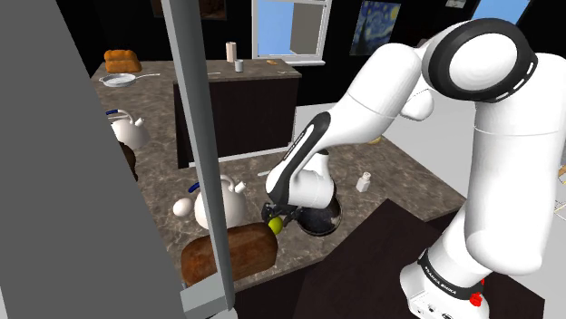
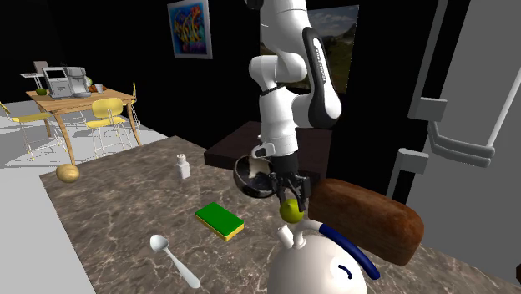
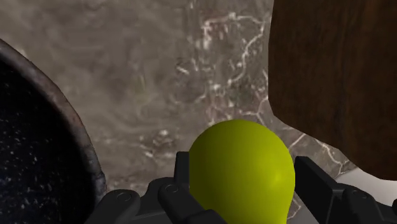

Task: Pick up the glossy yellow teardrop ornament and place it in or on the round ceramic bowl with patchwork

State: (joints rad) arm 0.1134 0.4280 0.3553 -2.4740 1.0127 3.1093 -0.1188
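My gripper (image 1: 277, 220) has its two black fingers (image 3: 313, 181) closed on the yellow ornament (image 3: 242, 168), one on each side. The ornament is teardrop-shaped and shiny, and its fat end points away from the hand. It hangs over the brown stone counter (image 3: 159, 83), in the gap between the dark bowl (image 3: 89, 149) and the brown loaf (image 3: 337, 83). I cannot tell if it touches the counter. The bowl is just beside my gripper, and the ornament is not in it. In the second exterior view I see a white kettle (image 2: 317, 267) up front, with a green and yellow sponge (image 2: 220, 220) and a white spoon (image 2: 171, 259) nearby.
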